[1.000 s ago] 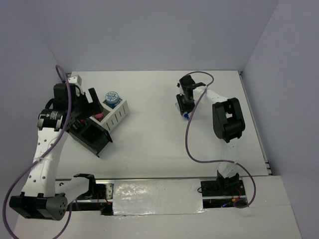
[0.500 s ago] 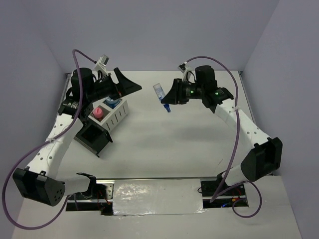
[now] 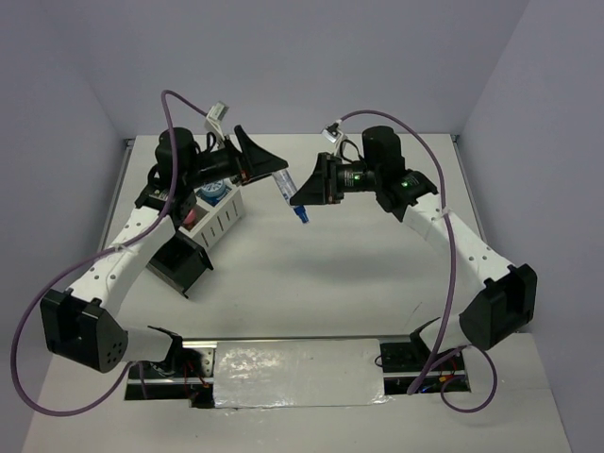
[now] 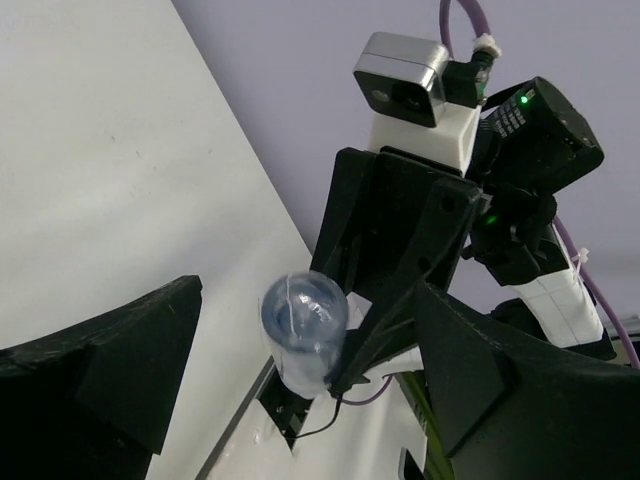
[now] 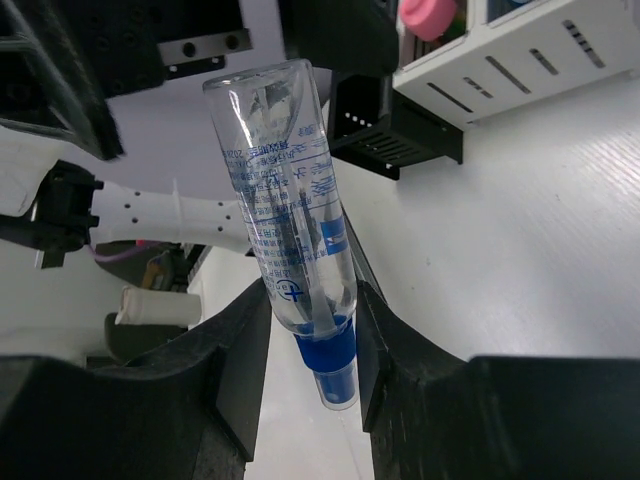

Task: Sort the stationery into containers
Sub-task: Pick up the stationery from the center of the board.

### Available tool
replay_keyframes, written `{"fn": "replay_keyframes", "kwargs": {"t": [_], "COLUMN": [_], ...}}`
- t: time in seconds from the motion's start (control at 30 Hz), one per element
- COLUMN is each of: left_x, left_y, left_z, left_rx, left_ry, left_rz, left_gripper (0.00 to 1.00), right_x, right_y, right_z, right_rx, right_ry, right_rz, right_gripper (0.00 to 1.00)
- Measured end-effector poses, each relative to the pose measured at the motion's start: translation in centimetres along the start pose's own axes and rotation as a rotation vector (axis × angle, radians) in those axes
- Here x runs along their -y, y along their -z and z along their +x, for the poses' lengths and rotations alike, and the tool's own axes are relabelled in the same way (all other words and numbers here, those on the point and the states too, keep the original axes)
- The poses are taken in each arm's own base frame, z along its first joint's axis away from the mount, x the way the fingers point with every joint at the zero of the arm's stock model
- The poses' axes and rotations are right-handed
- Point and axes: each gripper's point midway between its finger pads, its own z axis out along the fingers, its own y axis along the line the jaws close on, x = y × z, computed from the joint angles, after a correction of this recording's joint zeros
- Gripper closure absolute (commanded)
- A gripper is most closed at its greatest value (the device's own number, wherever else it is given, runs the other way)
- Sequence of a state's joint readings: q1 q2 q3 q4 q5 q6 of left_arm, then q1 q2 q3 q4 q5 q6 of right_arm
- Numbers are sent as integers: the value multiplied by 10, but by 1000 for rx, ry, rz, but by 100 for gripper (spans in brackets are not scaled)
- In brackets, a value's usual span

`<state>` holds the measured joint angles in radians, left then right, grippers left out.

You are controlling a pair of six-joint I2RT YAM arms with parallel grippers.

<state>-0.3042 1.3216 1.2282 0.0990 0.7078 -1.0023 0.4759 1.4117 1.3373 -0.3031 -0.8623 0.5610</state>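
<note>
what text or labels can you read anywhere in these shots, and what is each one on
Nothing reads clearly enough to quote.
clear bottle: lines of blue print down its side, too small and blurred to read.
Same bottle, just above the blue cap: a small round blue mark, unclear.
right arm's black housing: faint white print, too blurred to read.
white-grey organizer and black organizer: no print visible.
</note>
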Motion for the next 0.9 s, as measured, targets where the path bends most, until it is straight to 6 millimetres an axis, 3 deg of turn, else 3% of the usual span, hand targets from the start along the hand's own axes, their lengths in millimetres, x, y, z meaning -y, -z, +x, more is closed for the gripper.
{"fn": "replay_keyframes", "kwargs": {"t": [0.07, 0.17, 0.2, 0.27, 0.3, 0.4, 0.43, 0.47, 0.53, 0.57, 0.67, 0.8, 0.9], "left_x": [2, 6, 7, 8, 9, 11, 9, 8, 9, 9, 6, -5, -1], "left_y": [-3, -5, -5, -6, -6, -6, -6, -7, -7, -7, -8, -1, 8], "left_z": [3, 9, 10, 12, 13, 13, 13, 13, 13, 12, 8, 5, -3], "left_rx": [-10, -26, -30, -37, -41, -43, -45, -47, -47, -44, -14, 83, 185], "left_ry": [-2, -1, 0, 1, 1, -14, -8, -6, -2, 5, 19, 76, 101], "left_rz": [12, 28, 32, 37, 39, 49, 46, 46, 49, 47, 25, -28, -29], "left_gripper": [4, 15, 30, 45, 67, 100, 100, 100, 100, 100, 100, 100, 100], "right_x": [-8, -19, -21, -25, -26, -23, -22, -22, -21, -22, -18, -16, -28], "right_y": [-3, -6, -7, -7, -8, -11, -12, -12, -12, -13, -11, -3, 1], "right_z": [0, -6, -7, -9, -9, -9, -9, -9, -9, -10, -13, -9, -15], "right_rx": [-12, -14, -15, -20, -25, -45, -45, -46, -46, -41, 20, 137, 224], "right_ry": [10, 33, 35, 43, 44, 41, 40, 40, 33, 24, -2, -75, -80], "right_rz": [-19, -45, -49, -61, -65, -60, -58, -56, -59, -63, -94, -137, -170], "right_gripper": [100, 100, 100, 100, 100, 100, 100, 91, 56, 32, 1, 0, 0]}}
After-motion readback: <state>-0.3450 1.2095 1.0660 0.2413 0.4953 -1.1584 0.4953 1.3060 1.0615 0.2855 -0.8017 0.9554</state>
